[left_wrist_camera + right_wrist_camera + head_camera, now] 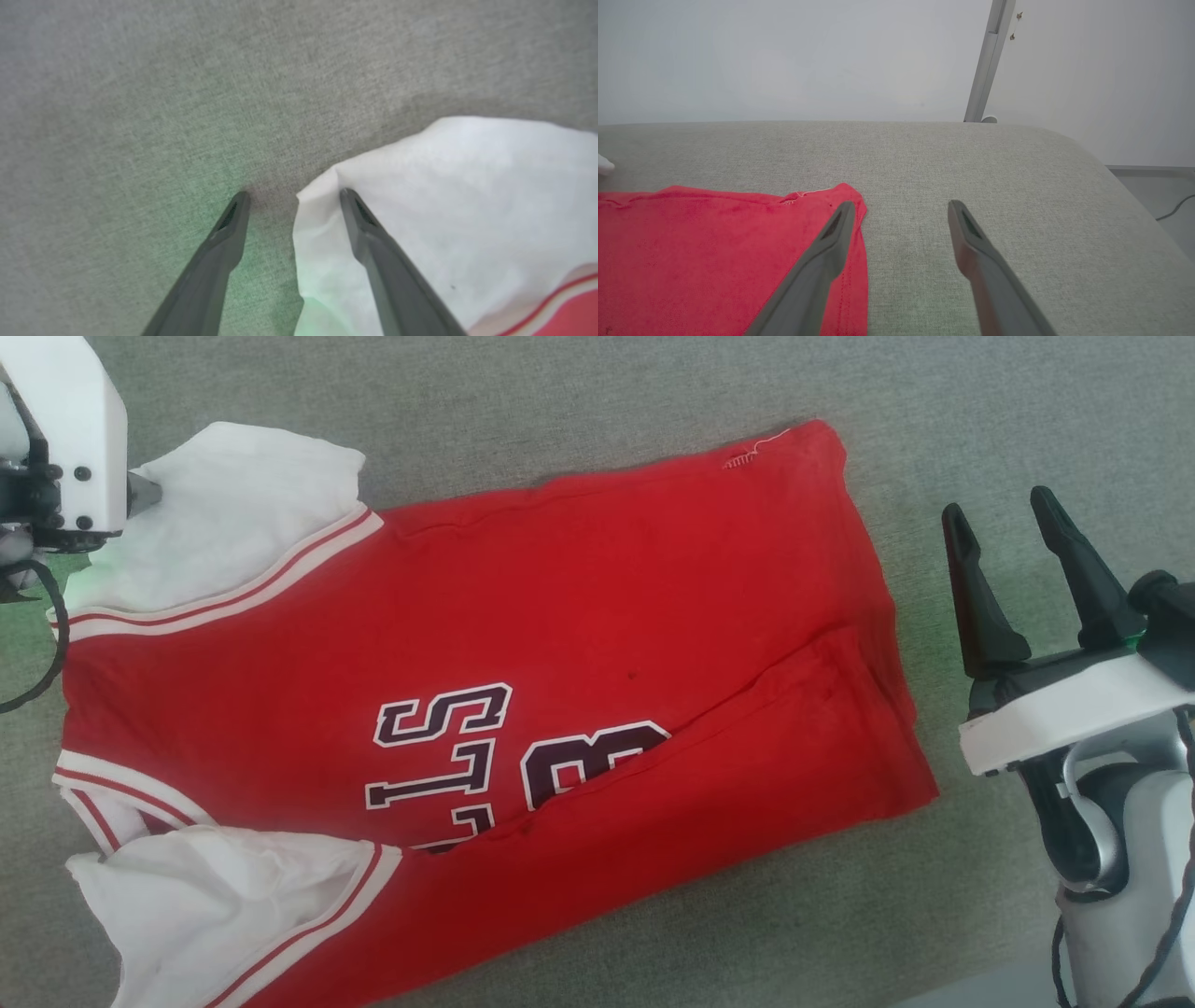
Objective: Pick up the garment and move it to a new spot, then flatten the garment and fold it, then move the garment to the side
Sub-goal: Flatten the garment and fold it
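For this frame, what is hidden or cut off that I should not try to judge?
Head view: the chest lettering of the garment is partly covered by a folded-over red flap; unreadable.
Head view: the lower white sleeve runs off the bottom edge.
Head view: the jaws of the left gripper sit behind its white housing.
Right wrist view: most of the garment is cut off by the left and bottom edges.

Garment (579,607): red T-shirt, white sleeves, striped trim, dark white-outlined letters | spread flat, sleeves left, hem right | near side folded over, part-covering letters | on grey cloth surface (597,392)
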`<state>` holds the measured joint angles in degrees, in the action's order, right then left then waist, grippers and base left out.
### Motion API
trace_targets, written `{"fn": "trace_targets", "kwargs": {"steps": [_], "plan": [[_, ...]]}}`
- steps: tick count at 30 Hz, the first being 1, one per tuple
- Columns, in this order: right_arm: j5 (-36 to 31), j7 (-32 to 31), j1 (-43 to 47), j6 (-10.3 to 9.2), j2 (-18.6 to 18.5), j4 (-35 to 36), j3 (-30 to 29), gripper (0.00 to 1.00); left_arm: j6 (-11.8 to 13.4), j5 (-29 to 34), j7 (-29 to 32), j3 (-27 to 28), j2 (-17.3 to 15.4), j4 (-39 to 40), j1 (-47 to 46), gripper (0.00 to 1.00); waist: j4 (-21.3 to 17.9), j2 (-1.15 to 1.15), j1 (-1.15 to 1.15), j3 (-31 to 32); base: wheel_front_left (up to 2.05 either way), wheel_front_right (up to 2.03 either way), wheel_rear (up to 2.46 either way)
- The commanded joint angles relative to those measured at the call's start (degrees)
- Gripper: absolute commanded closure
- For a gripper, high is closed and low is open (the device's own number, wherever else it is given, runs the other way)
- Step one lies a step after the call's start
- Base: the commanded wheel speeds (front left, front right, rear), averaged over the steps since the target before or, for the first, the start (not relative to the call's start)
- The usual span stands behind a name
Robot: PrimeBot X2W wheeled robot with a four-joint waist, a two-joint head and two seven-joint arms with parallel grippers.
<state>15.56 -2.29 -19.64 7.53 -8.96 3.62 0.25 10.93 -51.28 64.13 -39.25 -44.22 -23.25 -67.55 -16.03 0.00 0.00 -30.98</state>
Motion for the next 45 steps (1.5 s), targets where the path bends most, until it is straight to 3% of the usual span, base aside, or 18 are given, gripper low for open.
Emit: {"fn": "trace_targets", "kwargs": {"steps": [1, 2, 3, 4, 5, 12, 16, 22, 32, 33, 34, 35, 38, 45], "plan": [[0.17, -0.28, -0.64, -0.10, 0.23, -0.15, 0.08, 0.00, 0.38, -0.71, 1.21, -0.96, 0.46, -0.93, 1.00, 0.00, 0.04, 0.00, 0.00, -0.10, 0.00, 0.00, 0.00], [0.23, -0.39, -0.73, -0.10, 0.21, -0.20, 0.11, 0.00, 0.62, -0.51, 1.32, -1.12, 0.69, -1.10, 1.18, 0.02, 0.06, 0.00, 0.00, -0.19, 0.00, 0.00, 0.00], [0.29, -0.51, -0.87, -0.10, 0.25, -0.26, 0.11, 0.00, 0.47, -0.73, 1.02, -1.12, 1.04, -1.21, 1.38, 0.42, 0.07, 0.00, 0.00, -0.29, 0.00, 0.00, 0.00], [0.31, -0.70, -0.96, -0.10, 0.28, -0.40, 0.13, 0.00, 0.38, -1.11, 0.56, -0.96, 1.41, -1.41, 1.68, 0.75, 0.08, 0.00, 0.00, -0.36, 0.00, 0.00, 0.00], [0.43, -1.16, -1.08, -0.10, 0.22, -0.61, 0.24, 0.00, 0.12, -1.09, 0.12, -1.00, 1.63, -1.61, 1.92, 1.00, 0.11, 0.00, 0.00, -0.41, 0.00, 0.00, 0.00], [2.39, -5.41, -3.75, -0.10, -0.83, -1.33, 1.58, 0.00, -2.33, -1.05, -3.61, -0.64, 2.42, -3.40, 1.36, 1.00, 0.52, 0.00, 0.00, -0.22, 0.00, 0.00, 0.00], [4.49, -11.71, -8.62, -0.09, -1.73, -4.53, 3.36, 0.00, -3.31, -1.39, -4.48, -0.92, 3.81, -4.68, 0.77, 1.00, 1.38, 0.00, 0.00, 0.18, 0.00, 0.00, 0.00], [6.62, -20.05, -16.73, -0.09, -4.01, -13.02, 7.22, 0.00, -4.04, -1.56, -5.70, -1.23, 5.79, -5.91, 0.39, 1.00, 2.66, 0.00, 0.00, 0.29, 0.00, 0.00, 0.00], [11.66, -34.23, -27.32, -0.06, -4.79, -28.47, 13.72, 0.00, -5.07, -1.17, -7.03, -1.61, 7.49, -7.30, -0.92, 1.00, 4.23, 0.00, 0.00, 0.04, 0.00, 0.00, 0.00], [12.18, -35.86, -28.02, -0.06, -5.01, -29.72, 14.86, 0.07, -5.23, -1.07, -7.30, -1.70, 7.67, -7.48, -1.07, 1.00, 4.44, 0.00, 0.00, 0.07, 0.00, 0.00, 0.00], [12.66, -37.37, -28.77, -0.06, -5.41, -30.76, 15.97, 0.66, -5.44, -1.11, -7.67, -1.65, 7.87, -7.63, -1.14, 1.00, 4.66, 0.00, 0.00, 0.13, 0.00, 0.00, 0.00], [12.95, -38.69, -29.42, -0.06, -5.93, -31.57, 17.11, 1.00, -5.66, -1.07, -8.12, -1.64, 8.04, -7.73, -1.32, 1.00, 4.92, 0.00, 0.00, 0.23, 0.00, 0.00, 0.00], [13.58, -40.18, -31.09, -0.11, -7.77, -32.61, 19.03, 1.00, -6.26, -0.92, -9.74, -1.47, 8.53, -8.20, -1.86, 1.00, 5.80, 0.00, 0.00, 0.74, 0.00, 0.00, 0.00], [13.34, -36.81, -32.28, -0.11, -10.83, -32.57, 19.73, 1.00, -9.21, -0.20, -14.24, -1.46, 10.14, -8.85, -3.42, 1.00, 8.63, 0.00, 0.00, 3.48, 0.00, 0.00, 0.00]]}}
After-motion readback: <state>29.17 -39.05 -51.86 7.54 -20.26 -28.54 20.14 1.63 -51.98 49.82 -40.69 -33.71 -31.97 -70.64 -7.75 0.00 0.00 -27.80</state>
